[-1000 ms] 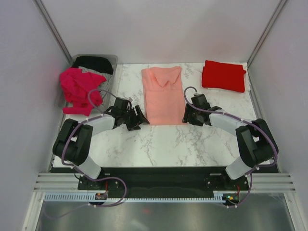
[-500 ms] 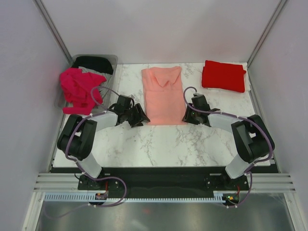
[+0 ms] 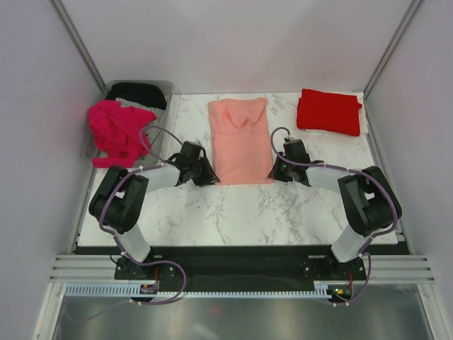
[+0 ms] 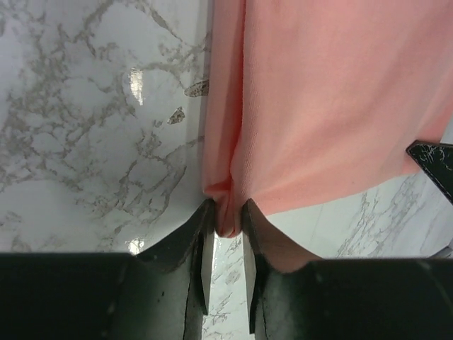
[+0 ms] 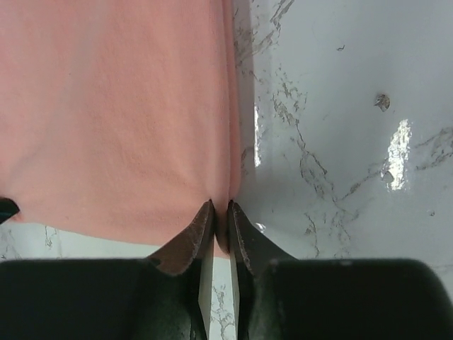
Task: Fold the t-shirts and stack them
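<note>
A salmon pink t-shirt [image 3: 241, 139] lies flat as a long folded strip in the middle of the table. My left gripper [image 3: 209, 175] is shut on its near left corner [image 4: 225, 212]. My right gripper [image 3: 273, 170] is shut on its near right corner [image 5: 221, 225]. A folded bright red t-shirt [image 3: 328, 111] lies at the back right. A crumpled magenta t-shirt [image 3: 117, 129] hangs over the bin at the back left, with a black t-shirt [image 3: 136, 93] inside the bin behind it.
A clear grey plastic bin [image 3: 164, 90] stands at the back left corner. The marble table [image 3: 248, 209] is walled by white panels on the left, back and right.
Both grippers have moved in to the near corners of the salmon pink t-shirt and closed on them. The left gripper moved right, the right one slightly left.
</note>
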